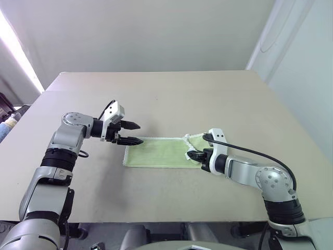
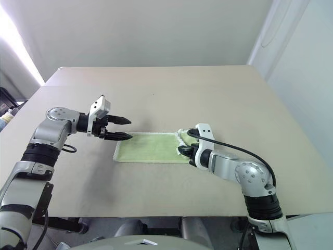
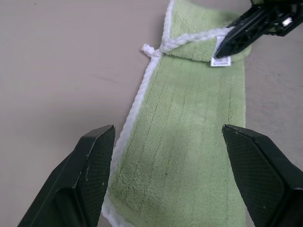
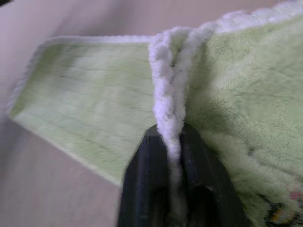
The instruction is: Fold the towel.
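The towel point(image 1: 156, 153), pale lime green with white stitched edges, lies as a long narrow strip on the table. Its right end is turned back over itself, with a small white loop point(image 3: 147, 48) and a white label point(image 3: 220, 61) showing there. My right gripper point(image 1: 191, 154) is low at that end, shut on the towel's doubled white edge point(image 4: 170, 109), which runs between its fingers. My left gripper point(image 1: 139, 133) hovers just above the towel's left end, open, pointing along the strip, with nothing between its fingers point(image 3: 97, 161).
The beige table point(image 1: 171, 99) extends wide around the towel, with its front edge near me and bare surface behind and to both sides. Some soft items point(image 1: 8, 125) sit beyond the table's left edge. A white wall stands behind.
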Action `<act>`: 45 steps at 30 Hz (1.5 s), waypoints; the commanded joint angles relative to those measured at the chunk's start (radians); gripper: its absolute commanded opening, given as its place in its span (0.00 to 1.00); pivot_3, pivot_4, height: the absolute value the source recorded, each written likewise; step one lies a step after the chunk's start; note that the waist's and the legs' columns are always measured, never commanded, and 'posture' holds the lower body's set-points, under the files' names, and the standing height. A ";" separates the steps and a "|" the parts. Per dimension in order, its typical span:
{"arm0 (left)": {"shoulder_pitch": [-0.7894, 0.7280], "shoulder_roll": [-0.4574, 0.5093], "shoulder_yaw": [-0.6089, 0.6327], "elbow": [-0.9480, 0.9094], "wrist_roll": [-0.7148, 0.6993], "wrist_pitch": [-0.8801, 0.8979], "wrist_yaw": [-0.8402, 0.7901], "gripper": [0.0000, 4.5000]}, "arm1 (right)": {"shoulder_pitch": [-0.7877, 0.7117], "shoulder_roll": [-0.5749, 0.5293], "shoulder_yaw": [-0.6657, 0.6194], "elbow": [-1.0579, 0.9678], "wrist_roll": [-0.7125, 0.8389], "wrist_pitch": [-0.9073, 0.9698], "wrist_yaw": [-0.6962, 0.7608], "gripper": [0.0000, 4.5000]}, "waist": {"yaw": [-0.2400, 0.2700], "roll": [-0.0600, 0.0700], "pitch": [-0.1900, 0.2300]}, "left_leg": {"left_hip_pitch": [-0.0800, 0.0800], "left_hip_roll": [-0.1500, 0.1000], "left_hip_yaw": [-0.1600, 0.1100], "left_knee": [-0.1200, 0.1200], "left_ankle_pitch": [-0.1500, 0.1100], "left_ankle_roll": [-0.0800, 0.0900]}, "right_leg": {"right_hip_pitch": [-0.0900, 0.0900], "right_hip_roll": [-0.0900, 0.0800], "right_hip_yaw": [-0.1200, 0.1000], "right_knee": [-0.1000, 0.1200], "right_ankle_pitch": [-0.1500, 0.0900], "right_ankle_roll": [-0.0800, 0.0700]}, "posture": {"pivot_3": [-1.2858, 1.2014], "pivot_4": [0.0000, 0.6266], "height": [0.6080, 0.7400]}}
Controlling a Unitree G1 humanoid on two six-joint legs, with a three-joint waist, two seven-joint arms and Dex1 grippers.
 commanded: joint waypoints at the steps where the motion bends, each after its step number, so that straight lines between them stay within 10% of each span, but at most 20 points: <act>1: -0.020 0.007 0.012 -0.014 -0.002 -0.008 -0.003 0.85 | -0.011 0.018 -0.017 -0.040 -0.015 0.010 0.003 0.40 | 0.000 0.000 0.000 | 0.000 0.000 0.000 0.000 0.000 0.000 | 0.000 0.000 0.000 0.000 0.000 0.000 | 0.52 0.00 0.79; 9: -0.021 0.008 0.018 -0.023 -0.012 0.015 -0.004 0.85 | -0.008 0.057 -0.073 -0.083 -0.041 -0.063 0.061 0.98 | 0.000 0.000 0.000 | 0.000 0.000 0.000 0.001 0.000 0.000 | 0.000 0.000 0.000 0.001 0.000 0.000 | 0.52 0.00 0.79; 16: -0.022 0.015 0.029 -0.010 -0.013 0.025 0.006 0.85 | -0.012 0.075 -0.181 -0.087 -0.028 -0.172 0.136 0.98 | 0.000 0.000 0.000 | 0.000 0.000 0.000 0.001 0.000 0.000 | 0.000 0.000 0.000 0.001 0.000 0.000 | 0.52 0.00 0.79; 34: 0.039 0.061 0.019 -0.083 -0.013 0.063 -0.004 0.85 | 0.090 -0.025 0.284 0.067 -0.845 -0.475 0.294 0.98 | -0.009 0.000 0.000 | 0.001 -0.001 0.000 0.002 0.000 0.000 | -0.001 0.000 0.000 0.005 -0.001 0.000 | 0.52 0.00 0.79; 45: 0.070 0.122 0.002 -0.099 0.002 0.391 0.079 0.88 | -0.023 0.115 -0.057 -0.012 -0.668 -0.415 0.318 0.99 | -0.024 0.000 0.000 | 0.002 -0.002 -0.002 0.003 0.000 0.000 | -0.001 0.000 0.000 0.007 -0.001 0.000 | 0.52 0.00 0.79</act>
